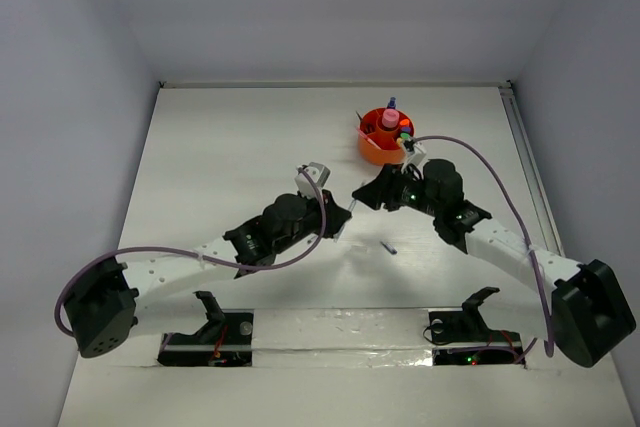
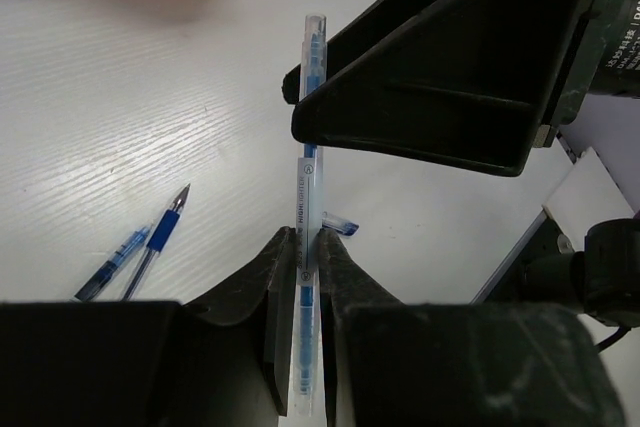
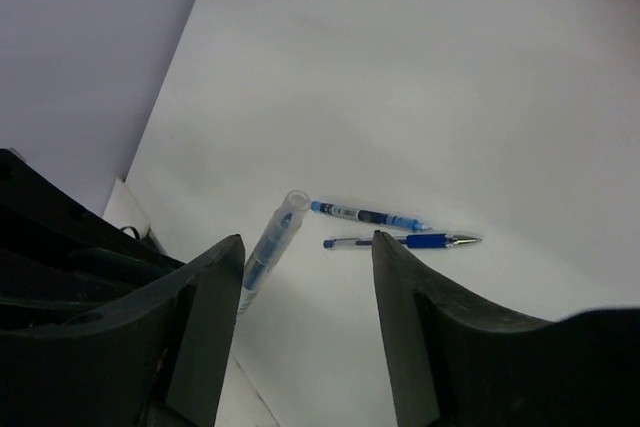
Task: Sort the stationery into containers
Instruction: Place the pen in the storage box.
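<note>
Mid-table, between the arms: left gripper (image 2: 305, 247) is clamped on the lower end of a clear blue pen (image 2: 313, 57). The pen's long axis runs straight out into the gap of the right gripper (image 3: 307, 242), whose jaws stand wide apart, holding nothing, with the pen nearer one finger. Tub (image 1: 375, 154) lies beyond, closer to the right arm, so a handover looks likely; three loose pens (image 3: 410, 241) lie on the table.

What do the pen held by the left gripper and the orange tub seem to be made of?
The pen in the left gripper looks like clear, glossy plastic: its blue ink tube shows through the barrel. The orange tub looks like opaque moulded plastic, evenly coloured with a smooth wall, though it is too small to be sure.
</note>
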Controlling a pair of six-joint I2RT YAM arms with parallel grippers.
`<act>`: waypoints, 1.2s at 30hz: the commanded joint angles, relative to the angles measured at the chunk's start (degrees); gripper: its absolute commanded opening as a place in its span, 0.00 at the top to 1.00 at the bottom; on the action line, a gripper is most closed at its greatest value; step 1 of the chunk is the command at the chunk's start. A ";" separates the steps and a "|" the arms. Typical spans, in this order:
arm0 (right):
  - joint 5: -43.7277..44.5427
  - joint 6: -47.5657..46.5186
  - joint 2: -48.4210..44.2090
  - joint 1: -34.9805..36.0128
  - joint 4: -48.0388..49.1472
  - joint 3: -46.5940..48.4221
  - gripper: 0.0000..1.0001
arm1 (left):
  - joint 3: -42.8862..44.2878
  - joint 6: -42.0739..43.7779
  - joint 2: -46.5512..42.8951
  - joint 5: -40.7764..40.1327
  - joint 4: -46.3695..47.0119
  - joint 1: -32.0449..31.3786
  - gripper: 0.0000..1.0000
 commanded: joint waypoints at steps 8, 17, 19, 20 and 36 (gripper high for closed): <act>-3.91 3.72 3.21 1.03 8.83 0.32 0.91 | -0.31 0.45 0.70 0.29 5.31 0.63 1.00; 4.79 1.96 4.26 1.03 7.25 5.24 1.00 | 0.57 2.03 0.53 -1.64 3.47 0.63 0.71; 6.02 0.73 5.06 1.03 7.34 6.91 1.00 | 0.39 2.12 -0.35 -3.21 2.59 1.15 0.61; 8.12 0.29 5.84 1.03 7.34 7.61 1.00 | 0.22 2.21 -1.65 -3.75 1.98 1.16 0.58; 43.29 -29.14 14.46 1.03 10.67 21.15 1.00 | -7.61 1.07 -4.22 -7.09 -1.63 1.69 0.68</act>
